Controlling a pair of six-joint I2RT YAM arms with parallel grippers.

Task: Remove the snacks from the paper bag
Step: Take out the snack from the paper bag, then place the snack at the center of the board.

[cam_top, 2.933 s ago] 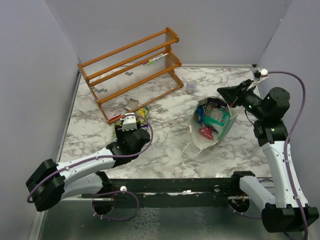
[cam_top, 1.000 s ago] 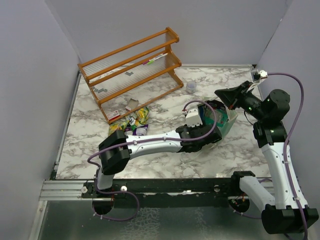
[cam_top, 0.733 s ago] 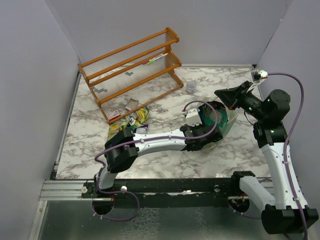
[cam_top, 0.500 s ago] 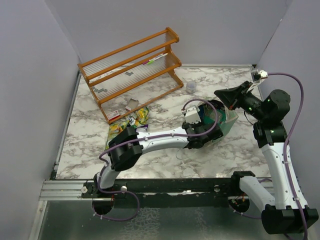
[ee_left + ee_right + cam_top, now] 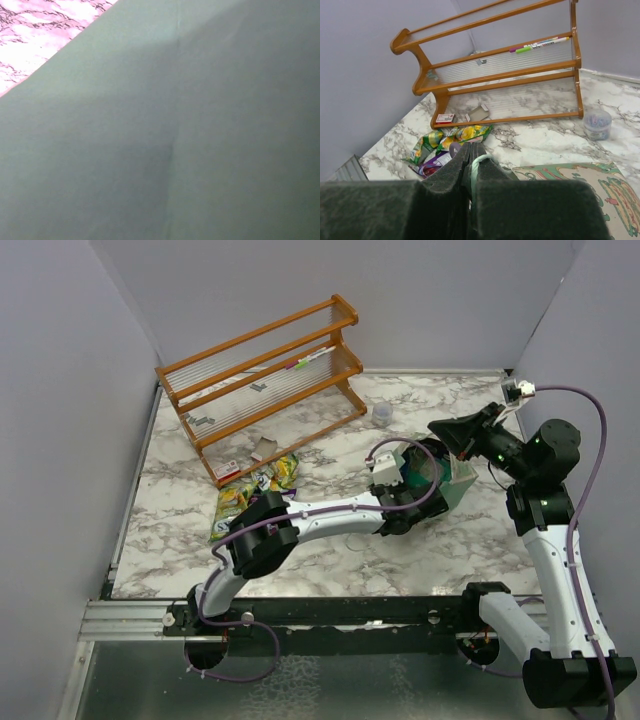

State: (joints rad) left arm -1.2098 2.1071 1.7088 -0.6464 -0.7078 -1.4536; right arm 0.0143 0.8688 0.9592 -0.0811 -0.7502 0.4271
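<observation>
The mint-green paper bag stands right of centre, and its plain paper side fills the left wrist view. My left gripper is pushed into the bag's mouth, so its fingers are hidden. Something teal shows inside the bag. My right gripper is shut on the bag's handle. Snacks lie on the marble near the rack: green-yellow packets and a purple one.
A wooden rack stands at the back left, with pens on its middle shelf. A small grey cup sits behind the bag. Small cards and a red-white box lie at the rack's foot.
My left arm has pushed further right into the bag. The right arm holds still on the handle.
</observation>
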